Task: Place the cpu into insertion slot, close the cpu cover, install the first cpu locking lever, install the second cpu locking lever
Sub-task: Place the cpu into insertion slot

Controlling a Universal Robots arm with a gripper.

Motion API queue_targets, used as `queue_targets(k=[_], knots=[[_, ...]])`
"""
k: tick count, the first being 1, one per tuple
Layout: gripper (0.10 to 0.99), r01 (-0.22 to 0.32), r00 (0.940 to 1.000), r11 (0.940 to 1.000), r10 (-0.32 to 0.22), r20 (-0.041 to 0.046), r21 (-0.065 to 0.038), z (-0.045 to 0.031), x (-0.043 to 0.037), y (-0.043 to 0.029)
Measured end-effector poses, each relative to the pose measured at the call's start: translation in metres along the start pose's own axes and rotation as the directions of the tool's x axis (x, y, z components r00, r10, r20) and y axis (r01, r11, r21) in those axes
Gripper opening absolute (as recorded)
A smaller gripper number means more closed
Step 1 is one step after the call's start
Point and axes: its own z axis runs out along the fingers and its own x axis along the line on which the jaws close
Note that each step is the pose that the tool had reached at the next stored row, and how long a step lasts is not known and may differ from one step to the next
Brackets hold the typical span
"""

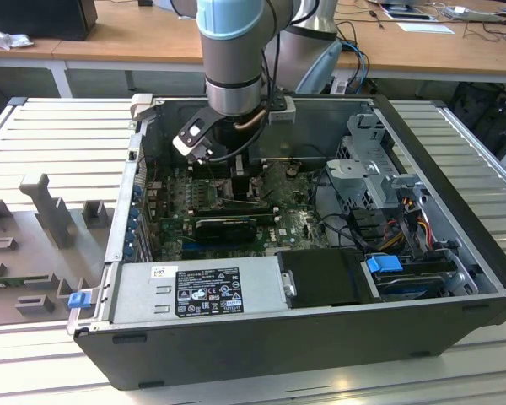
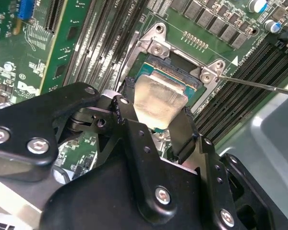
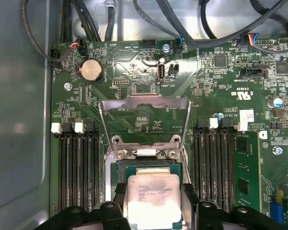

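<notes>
- The gripper (image 2: 157, 109) has its two black fingers (image 2: 185, 130) pressed against opposite edges of the chip (image 2: 158, 98), pinching it between them.
- The chip, silvery top up, hangs over the socket (image 2: 175, 69). In the second wrist view it looks tilted, its far edge lowest. Whether it touches the socket floor cannot be told.
- Socket edges show on the sides the fingers do not hold. The fingers fill the room at the other two.
- The cover (image 3: 144, 101) stands folded back on its hinge beyond the socket, with green board showing through its cut-out, so the socket is open from above.
- A thin metal rod (image 2: 259, 85) juts out from one socket corner, away from the chip.
- Long black memory slots (image 3: 77, 172) run close along both sides of the socket, narrowing the room there.
- A round coin battery (image 3: 92, 70) and dark cables (image 3: 182, 19) lie past the cover, well apart from the chip.
- In the exterior view the arm (image 1: 232, 51) reaches down into the open computer case (image 1: 304, 354).
- From the gripper in that view, a long black card (image 1: 228, 226) lies at six o'clock, with the power supply (image 1: 198, 291) beyond it.
- The drive cage (image 1: 367, 160) stands at three o'clock and a case wall (image 1: 137, 194) near at nine o'clock.
</notes>
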Motion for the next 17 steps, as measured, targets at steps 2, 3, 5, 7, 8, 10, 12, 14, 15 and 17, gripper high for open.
queue_targets(k=[2,3,5,7,8,10,12,14,15,17], knots=[[0.529,0.0,1.0,1.0,0.0,0.0003,0.0,0.0015,0.0009,-0.0004],[0.529,0.0,1.0,1.0,0.0,0.0,0.0,0.0027,0.0019,-0.0005],[0.529,0.0,1.0,1.0,0.0,-0.0002,0.0,0.0044,0.0033,-0.0007],[0.529,-0.002,1.0,1.0,0.002,0.0001,0.0,0.0056,0.0036,-0.001],[0.529,-0.004,1.0,1.0,0.004,0.0003,0.0,0.0066,0.0037,-0.0011],[0.529,-0.008,1.0,1.0,0.008,0.0007,0.0,0.0082,0.0037,-0.0013],[0.529,-0.01,1.0,1.0,0.01,0.001,0.0,0.0093,0.0036,-0.0014],[0.529,-0.01,1.0,1.0,0.01,0.0011,0.0,0.0093,0.0036,-0.0014],[0.529,-0.01,1.0,1.0,0.01,0.0009,0.0,0.0095,0.0036,-0.0014],[0.537,-0.01,0.9999,0.9999,0.01,0.0008,0.0,0.0096,0.0037,-0.0012]])
